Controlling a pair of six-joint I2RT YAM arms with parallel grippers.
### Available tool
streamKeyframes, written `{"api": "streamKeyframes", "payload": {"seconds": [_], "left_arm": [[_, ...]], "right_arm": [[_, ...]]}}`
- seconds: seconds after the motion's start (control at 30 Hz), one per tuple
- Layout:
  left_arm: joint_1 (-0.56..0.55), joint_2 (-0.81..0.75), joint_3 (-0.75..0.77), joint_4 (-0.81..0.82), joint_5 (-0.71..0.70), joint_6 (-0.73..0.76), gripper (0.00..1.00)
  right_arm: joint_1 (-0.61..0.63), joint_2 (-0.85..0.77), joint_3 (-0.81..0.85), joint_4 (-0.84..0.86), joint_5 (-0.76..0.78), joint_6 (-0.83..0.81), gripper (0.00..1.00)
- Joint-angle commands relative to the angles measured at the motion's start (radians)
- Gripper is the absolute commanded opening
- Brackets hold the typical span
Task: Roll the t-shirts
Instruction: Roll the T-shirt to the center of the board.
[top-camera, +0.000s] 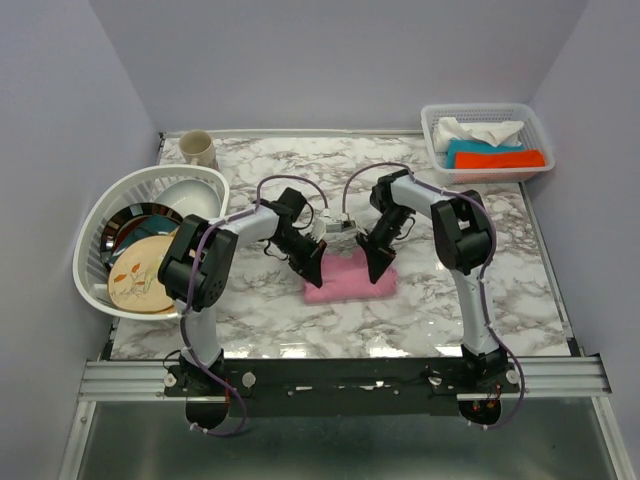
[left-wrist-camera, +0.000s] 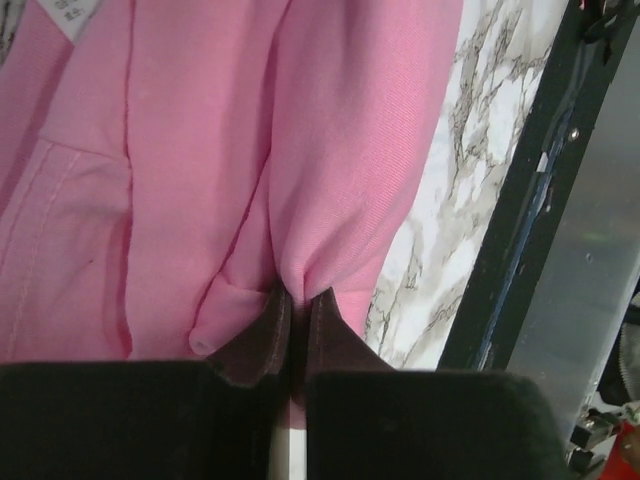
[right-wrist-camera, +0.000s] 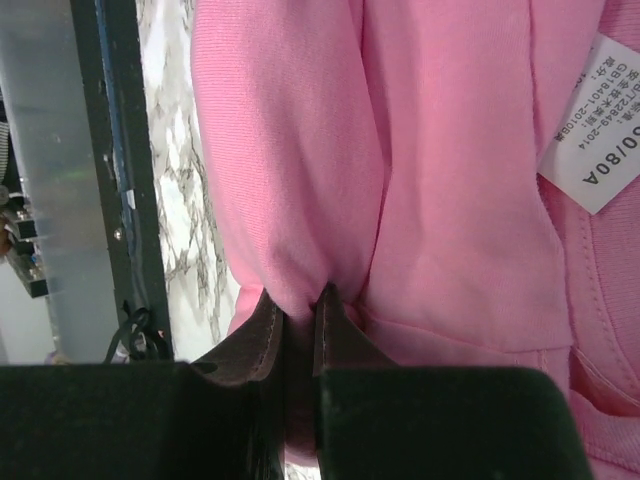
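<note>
The pink t-shirt (top-camera: 350, 282) lies bunched into a compact band on the marble table (top-camera: 490, 300), midway between the two arms. The left gripper (left-wrist-camera: 298, 298) and the right gripper (right-wrist-camera: 297, 296) are each pinched narrow on the rounded fold facing the arm bases. They sit one toward each end, probably so the roll turns evenly rather than skewing. A white size label (right-wrist-camera: 598, 125) lies face up near the right grip.
</note>
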Motion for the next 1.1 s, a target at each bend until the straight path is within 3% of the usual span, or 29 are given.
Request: {"api": "streamKeyframes", "payload": {"seconds": [0.0, 0.03, 0.13, 0.43, 0.6, 0.73, 0.87, 1.07], "left_arm": [[0.054, 0.018, -0.004, 0.008, -0.252, 0.012, 0.22], [0.063, -0.002, -0.004, 0.010, -0.272, 0.017, 0.32], [0.072, -0.119, -0.030, 0.025, -0.318, 0.041, 0.47], [0.054, -0.505, -0.239, 0.201, -0.413, -0.047, 0.66], [-0.114, -0.761, -0.455, 0.399, -0.585, 0.142, 0.77], [-0.306, -0.869, -0.641, 0.628, -0.720, 0.276, 0.93], [-0.424, -0.871, -0.762, 0.833, -0.818, 0.334, 0.93], [-0.532, -0.765, -0.805, 0.973, -0.909, 0.362, 0.89]], "right_arm": [[-0.003, 0.080, 0.007, -0.074, 0.154, -0.003, 0.08], [-0.003, 0.085, 0.011, -0.074, 0.160, 0.009, 0.09], [-0.003, 0.117, 0.048, -0.074, 0.162, 0.078, 0.10], [-0.003, 0.158, 0.092, -0.074, 0.172, 0.182, 0.10], [-0.008, 0.159, 0.091, -0.074, 0.171, 0.195, 0.10], [-0.013, 0.165, 0.099, -0.074, 0.166, 0.202, 0.10], [-0.011, 0.169, 0.105, -0.074, 0.165, 0.211, 0.10], [-0.013, 0.174, 0.108, -0.074, 0.166, 0.221, 0.10]]}}
